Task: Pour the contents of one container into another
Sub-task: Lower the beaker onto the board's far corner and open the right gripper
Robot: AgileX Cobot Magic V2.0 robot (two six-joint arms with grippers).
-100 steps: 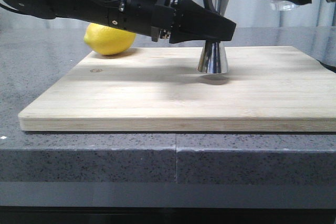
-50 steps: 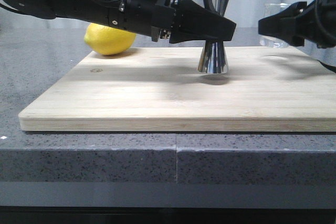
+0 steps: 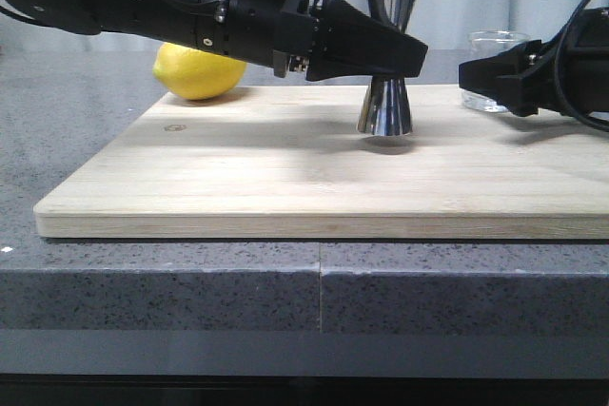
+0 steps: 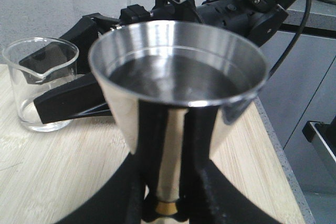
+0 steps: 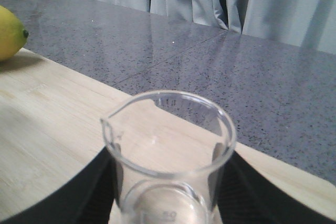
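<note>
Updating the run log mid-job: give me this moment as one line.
left gripper: shut on jigger, upright on board | right gripper: around beaker, upright on board | lemon: untouched

jigger (image 3: 390,40): waist hidden behind left tool (image 3: 404,52), top cut off at 12 o'clock | beaker (image 3: 495,68): middle hidden by right tool (image 3: 468,75) | lemon (image 3: 197,71): top covered by arm
</note>
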